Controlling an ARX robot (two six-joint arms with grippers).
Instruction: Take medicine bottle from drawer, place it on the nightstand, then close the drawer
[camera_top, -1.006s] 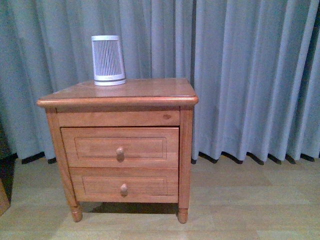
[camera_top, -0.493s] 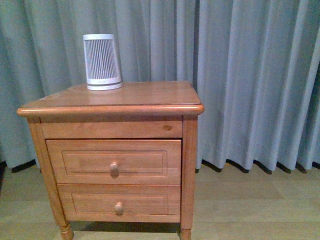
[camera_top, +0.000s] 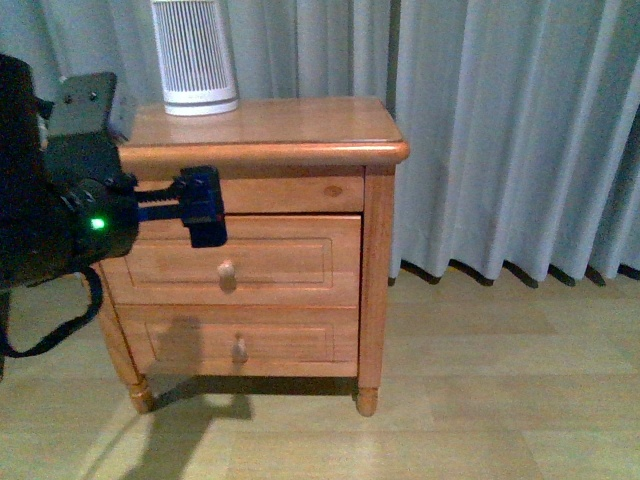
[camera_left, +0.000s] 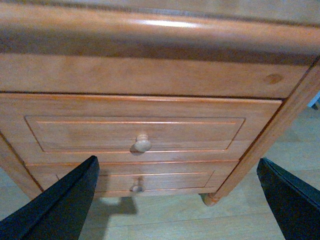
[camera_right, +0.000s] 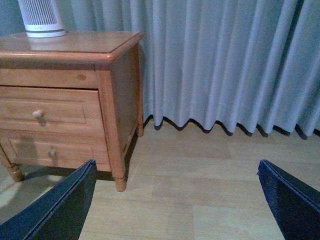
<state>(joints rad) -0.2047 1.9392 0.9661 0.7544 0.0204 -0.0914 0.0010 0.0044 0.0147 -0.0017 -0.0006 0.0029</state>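
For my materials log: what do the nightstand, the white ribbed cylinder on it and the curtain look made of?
Orange-brown nightstand: wood, by its grain and a knot; glossy varnish, by the sheen on top. White ribbed tapered cylinder: probably matt plastic. Grey-blue curtain: fabric, hanging in soft folds.

backdrop: grey-blue pleated curtain (camera_top: 500, 130) hung to the floor, beyond and right of the left gripper (camera_left: 176, 165) | floor: pale wood-look planks (camera_top: 480, 400) lay below it | furniture: orange-brown nightstand (camera_top: 376, 280) stood just ahead | light: soft, dark shadow (camera_top: 260, 386) underneath
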